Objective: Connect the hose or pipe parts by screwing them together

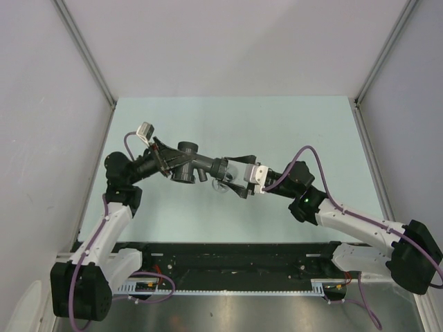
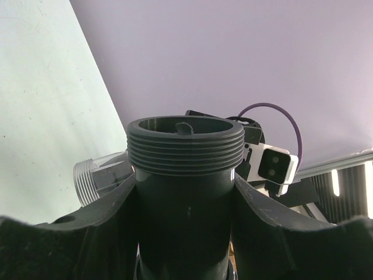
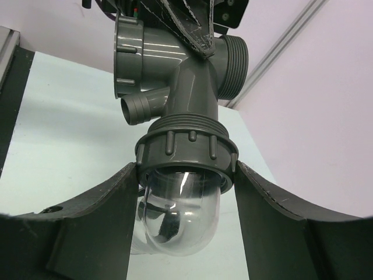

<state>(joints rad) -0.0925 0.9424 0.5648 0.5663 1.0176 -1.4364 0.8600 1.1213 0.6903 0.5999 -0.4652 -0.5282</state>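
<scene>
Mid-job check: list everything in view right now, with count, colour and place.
pipe fitting: one, dark grey, branched, held in mid-air
threaded collar: one, dark grey, where the fitting meets the clear bend
clear bend: one, transparent, just below the collar
table: one, pale green, under both arms
walls: three, pale grey, around the table
cables: two, purple, one along each arm
left gripper: one, black, shut on the pipe fitting
right gripper: one, black, shut on the threaded collar
</scene>
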